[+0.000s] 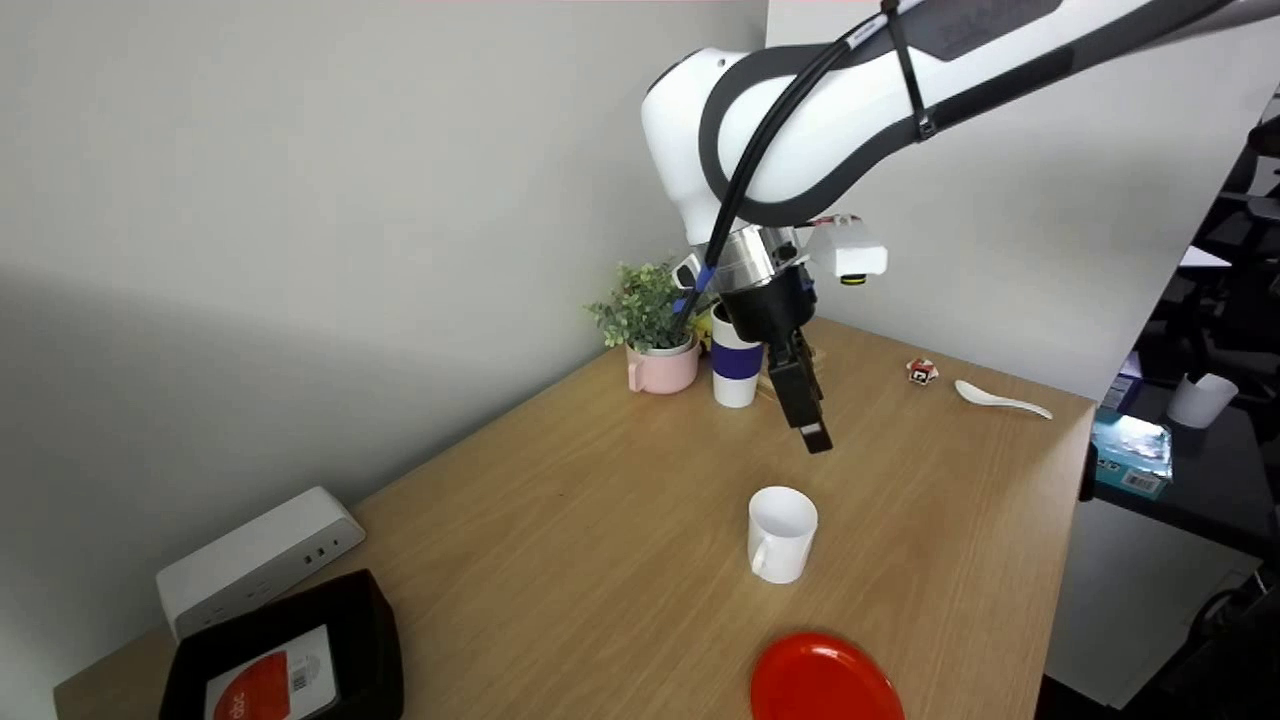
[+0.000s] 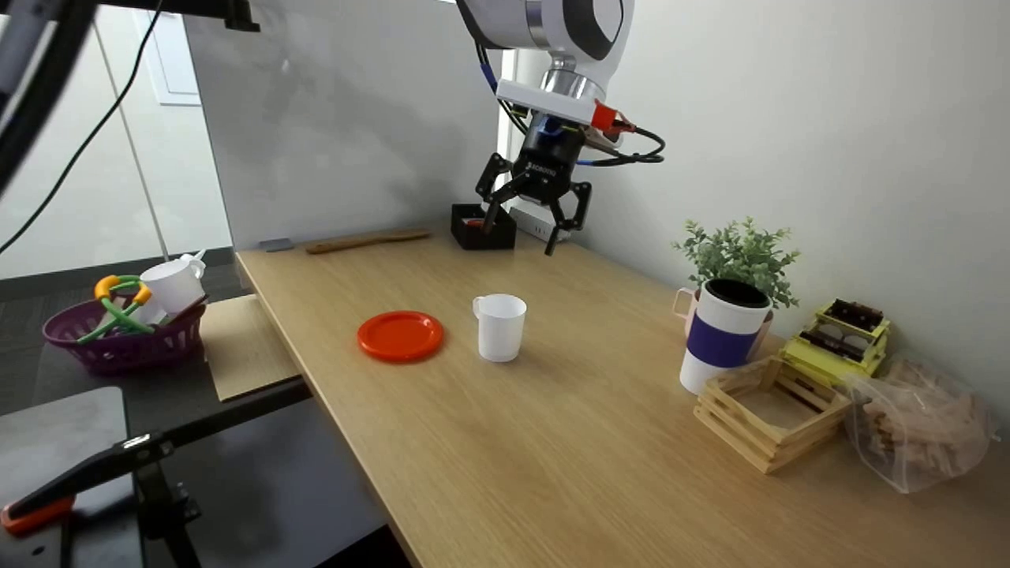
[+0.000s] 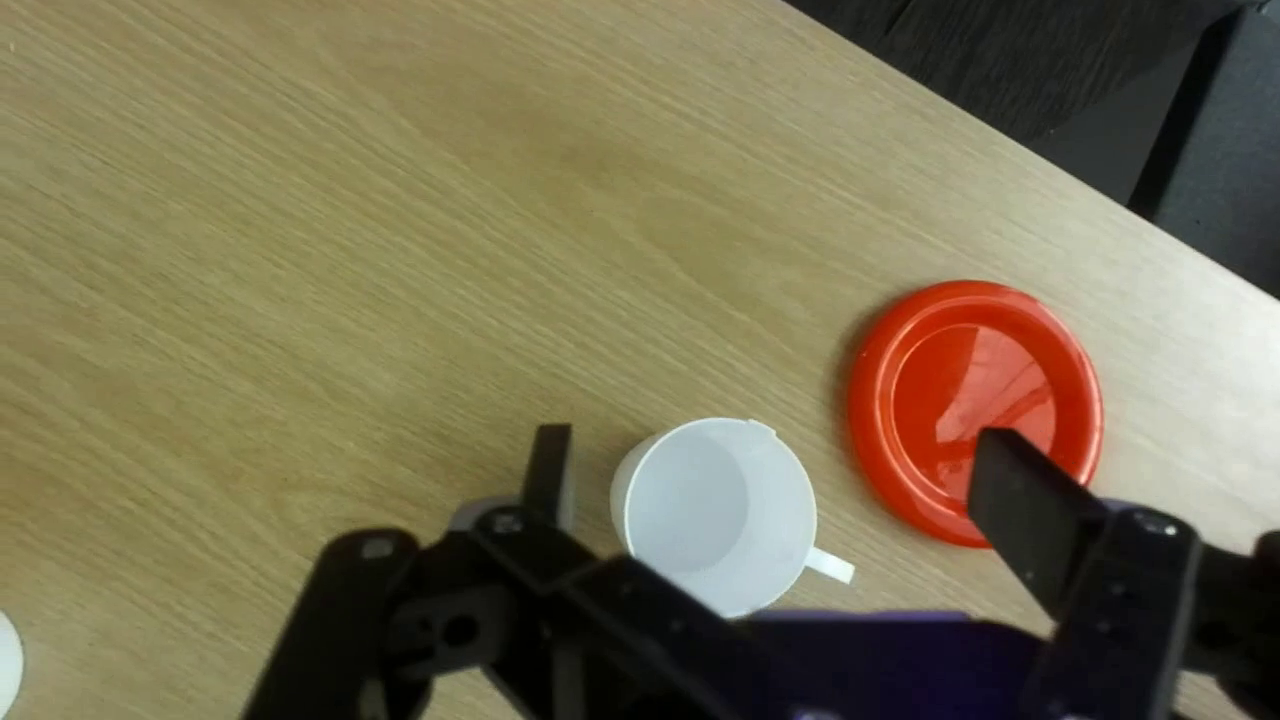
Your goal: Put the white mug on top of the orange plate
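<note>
The white mug [image 1: 783, 535] stands upright on the wooden table in both exterior views [image 2: 501, 327]. In the wrist view I look down into the mug [image 3: 720, 510], with its handle pointing towards the plate. The orange plate [image 2: 400, 337] lies flat beside the mug, apart from it. It also shows in the wrist view [image 3: 935, 385], and it is cut off by the frame edge in an exterior view [image 1: 825, 685]. My gripper [image 2: 518, 239] is open and empty, raised above the table. In the wrist view the mug appears between the spread fingers [image 3: 776, 432], nearer the left one, untouched.
A white-and-purple tumbler [image 2: 718, 339], a potted plant [image 1: 640, 310], a wooden crate [image 2: 773, 410] and a plastic bag [image 2: 919, 422] stand along the wall. A black tray [image 1: 375, 640] and a white power strip [image 1: 260, 560] sit at another end. A white spoon [image 1: 1000, 400] lies near an edge.
</note>
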You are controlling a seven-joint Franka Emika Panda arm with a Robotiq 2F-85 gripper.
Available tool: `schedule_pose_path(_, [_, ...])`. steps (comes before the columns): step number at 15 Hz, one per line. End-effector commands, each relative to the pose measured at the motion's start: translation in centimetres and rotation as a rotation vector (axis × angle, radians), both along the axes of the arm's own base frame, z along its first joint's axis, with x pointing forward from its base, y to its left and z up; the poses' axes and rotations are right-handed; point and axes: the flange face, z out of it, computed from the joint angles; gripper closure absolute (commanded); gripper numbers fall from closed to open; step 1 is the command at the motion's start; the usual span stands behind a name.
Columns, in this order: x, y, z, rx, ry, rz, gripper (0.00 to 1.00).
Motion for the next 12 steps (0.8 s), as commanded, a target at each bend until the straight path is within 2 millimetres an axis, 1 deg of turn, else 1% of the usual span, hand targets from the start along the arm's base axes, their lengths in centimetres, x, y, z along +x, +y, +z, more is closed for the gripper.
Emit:
schedule_pose_path(1, [1.7,-0.6,-0.2,-0.005,-0.007,-0.016,0.0])
schedule_pose_path(4, [2.3,-1.1,-0.6,-0.008,0.009,-0.021,0.0])
schedule_pose_path(5, [1.6,-0.6,-0.5,0.0,-0.005,-0.017,0.0])
schedule_pose_path(9, [1.7,-0.6,-0.7,0.001,-0.003,-0.016,0.0])
schedule_pose_path(10, [1.7,-0.3,-0.4,-0.002,-0.014,-0.005,0.0])
schedule_pose_path(12, [2.0,0.0,-0.6,0.005,-0.024,0.015,0.0])
